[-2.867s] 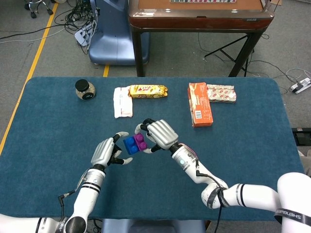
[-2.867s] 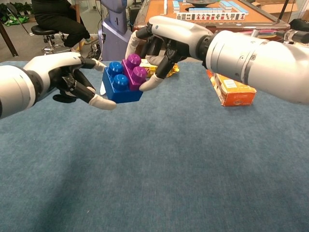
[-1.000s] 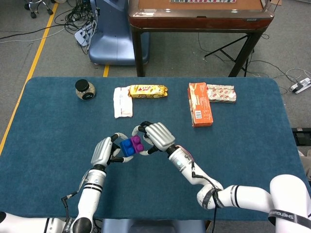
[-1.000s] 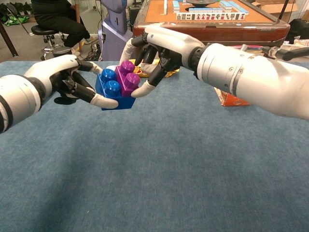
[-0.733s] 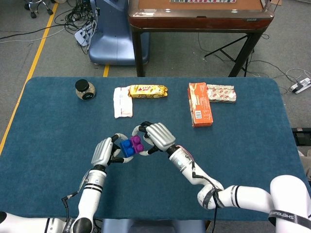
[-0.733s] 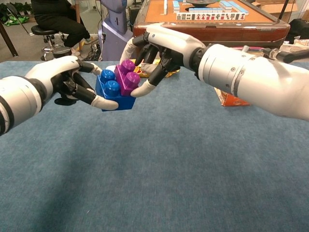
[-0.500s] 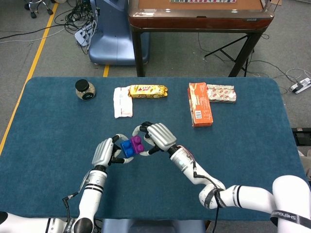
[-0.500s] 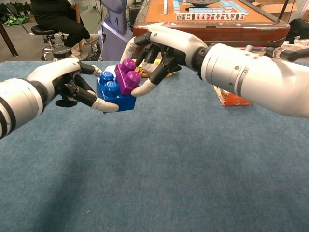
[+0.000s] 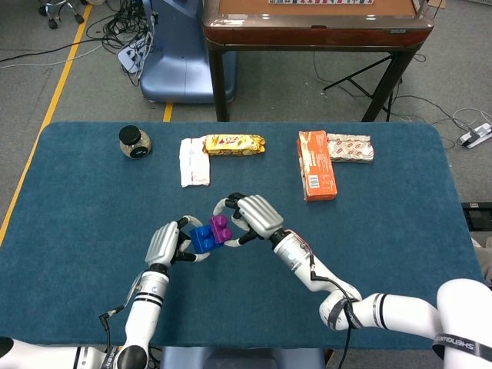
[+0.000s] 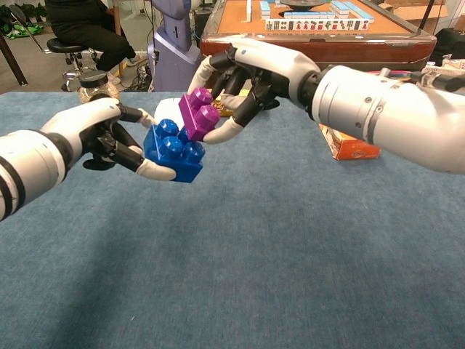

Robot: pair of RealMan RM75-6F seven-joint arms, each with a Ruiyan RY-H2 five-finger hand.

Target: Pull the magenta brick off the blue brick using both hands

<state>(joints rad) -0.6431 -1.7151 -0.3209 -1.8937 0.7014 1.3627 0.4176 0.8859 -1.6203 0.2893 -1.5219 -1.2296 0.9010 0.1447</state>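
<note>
Above the middle of the table, my left hand (image 10: 109,138) holds the blue brick (image 10: 174,151), tipped down to the right. My right hand (image 10: 247,73) pinches the magenta brick (image 10: 198,113) between thumb and fingers, tilted up and to the right. The magenta brick stands lifted off the blue one, touching it only near its lower left corner, and all the blue studs show. In the head view the blue brick (image 9: 202,238) and magenta brick (image 9: 220,228) sit side by side between the left hand (image 9: 165,242) and the right hand (image 9: 254,217).
At the back of the blue table (image 9: 384,231) lie a dark jar (image 9: 134,142), a white packet (image 9: 194,162), a yellow snack bar (image 9: 233,144), an orange box (image 9: 316,164) and a red-and-white packet (image 9: 350,147). A wooden table (image 9: 315,23) stands beyond.
The magenta brick has come up off the blue brick and tilted right with my right hand. My left hand has dropped slightly with the blue brick, tipping it down.
</note>
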